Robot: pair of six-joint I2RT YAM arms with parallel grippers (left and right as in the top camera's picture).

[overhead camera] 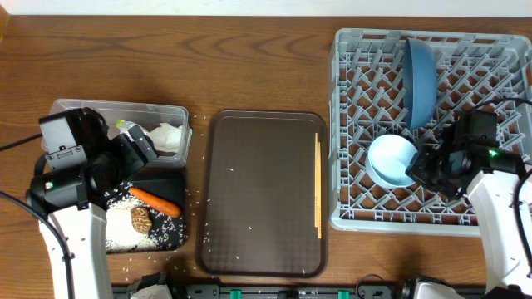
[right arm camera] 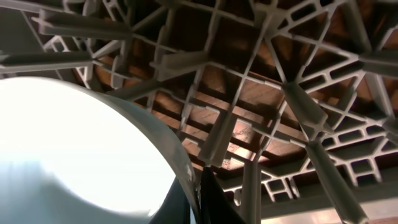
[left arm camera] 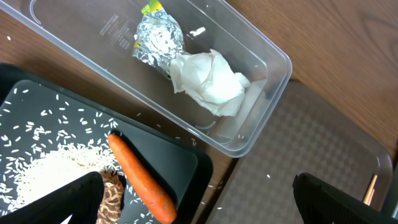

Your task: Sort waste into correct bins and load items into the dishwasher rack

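Observation:
The grey dishwasher rack (overhead camera: pixel 366 100) holds a blue plate (overhead camera: pixel 420 79) on edge and the white bowl (overhead camera: pixel 389 159). My right gripper (overhead camera: pixel 426 166) is shut on the bowl's rim; the right wrist view shows the rim (right arm camera: pixel 81 155) pinched between the fingers (right arm camera: pixel 200 196) above the lattice (right arm camera: pixel 261 81). My left gripper (overhead camera: pixel 143 156) is open and empty (left arm camera: pixel 199 208) over the bins. The clear tub (left arm camera: pixel 273 81) holds the napkin (left arm camera: pixel 211 78) and the wrapper (left arm camera: pixel 157 37). The black tray (left arm camera: pixel 180 155) holds the carrot (left arm camera: pixel 140 180), the brown lump (left arm camera: pixel 112 196) and rice (left arm camera: pixel 43 171). The cups are out of view.
The brown serving tray (overhead camera: pixel 258 191) lies between the bins and the rack, with the chopsticks (overhead camera: pixel 317 187) along its right side. Stray rice grains lie on it and on the wooden table around the black tray.

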